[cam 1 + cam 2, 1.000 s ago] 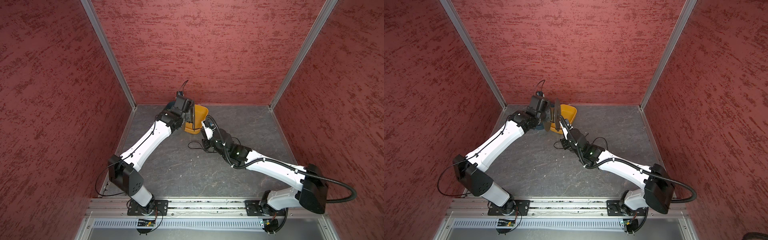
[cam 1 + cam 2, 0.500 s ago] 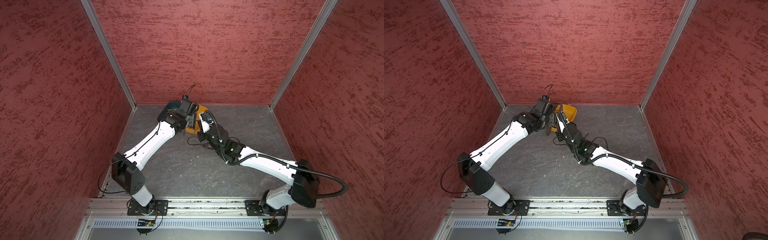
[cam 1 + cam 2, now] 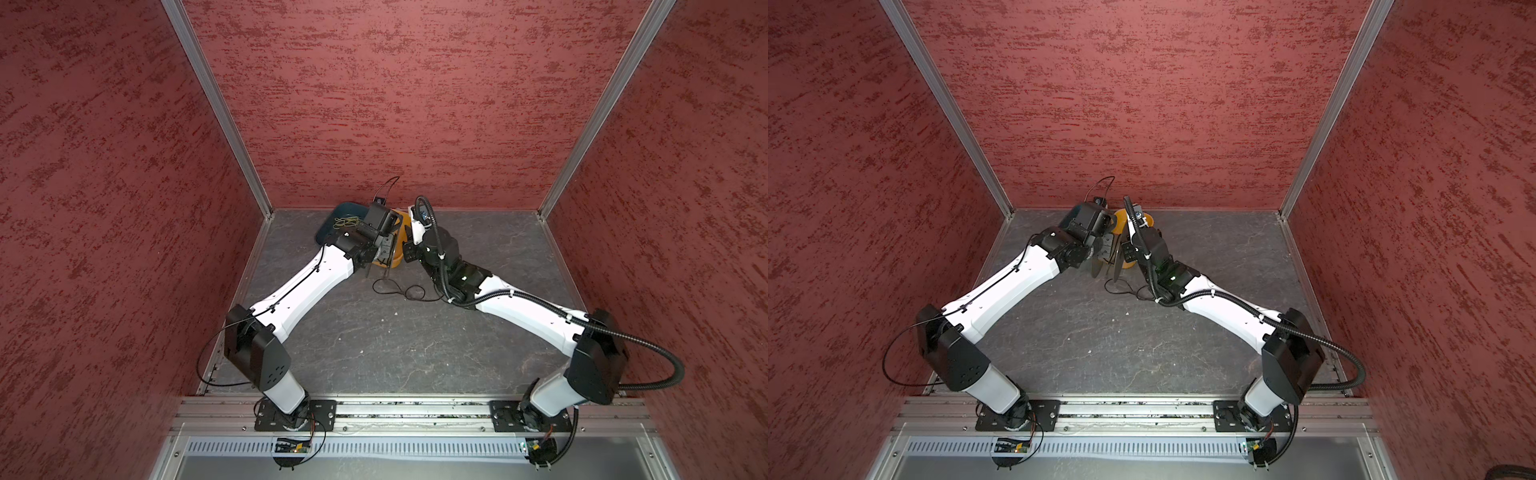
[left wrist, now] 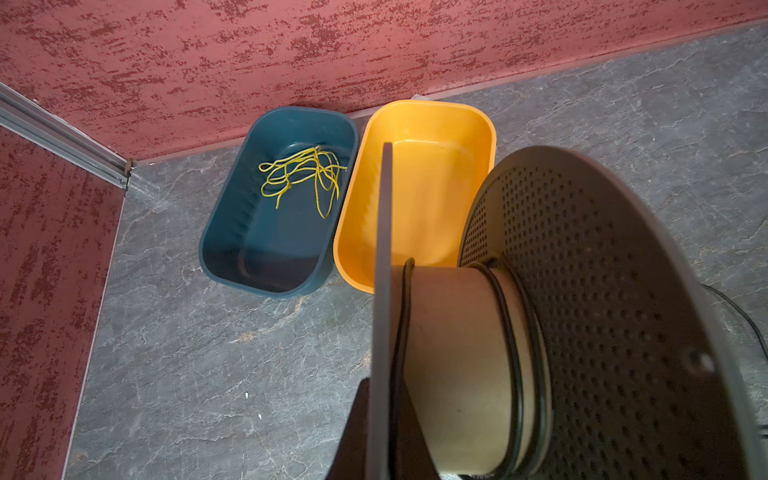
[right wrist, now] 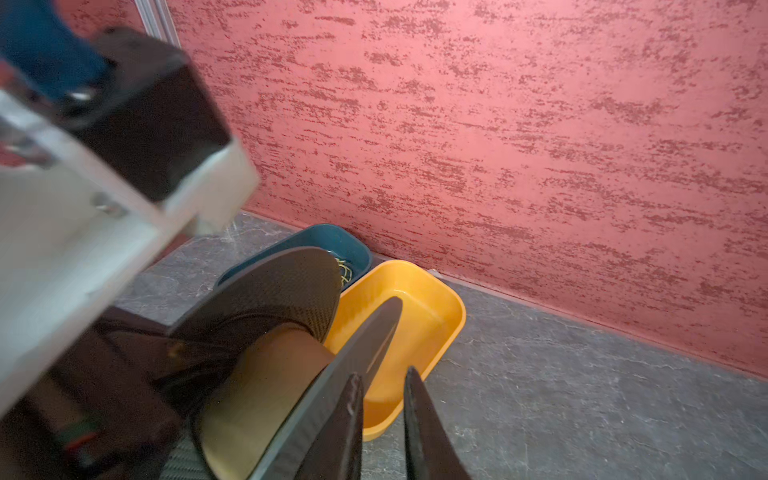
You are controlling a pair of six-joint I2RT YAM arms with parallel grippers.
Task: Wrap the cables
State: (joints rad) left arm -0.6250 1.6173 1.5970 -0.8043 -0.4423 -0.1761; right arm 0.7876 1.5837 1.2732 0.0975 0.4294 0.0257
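Cable (image 4: 515, 365) is a thin black cord. A few loose turns sit on the core of the spool (image 4: 453, 353), which the left pincer (image 4: 384, 399) holds. The rest lies as slack loops (image 3: 400, 293) on the counter (image 4: 187, 374), below and between the two pincers. It looks light and limp, with no stiffness of its own, so I judge the turns will slide along the smooth core or drop off unless the free run is kept taut. The best hold is probably on a single straight stretch just off the spool, not where the loops cross. A cord this fine needs the jaws almost fully closed to catch it.

The left pincer is pressed together on the thin edge of one flange (image 4: 384, 249), and it seems to hold the spool clear of the counter. Beyond it stands a blue bin (image 4: 232, 232) with yellow strands (image 4: 299, 174) inside. A yellow bin (image 4: 486, 137) stands right against the blue one, past the spool.

The right pincer (image 5: 384, 395) comes at the spool from the opposite side. Its fingers (image 5: 424, 436) are spread a little, with nothing between them but a view of the yellow bin. One finger is right beside the rim of the nearer flange, and whether it touches cannot be told. It holds no cable. The slack loops lie below and behind it.
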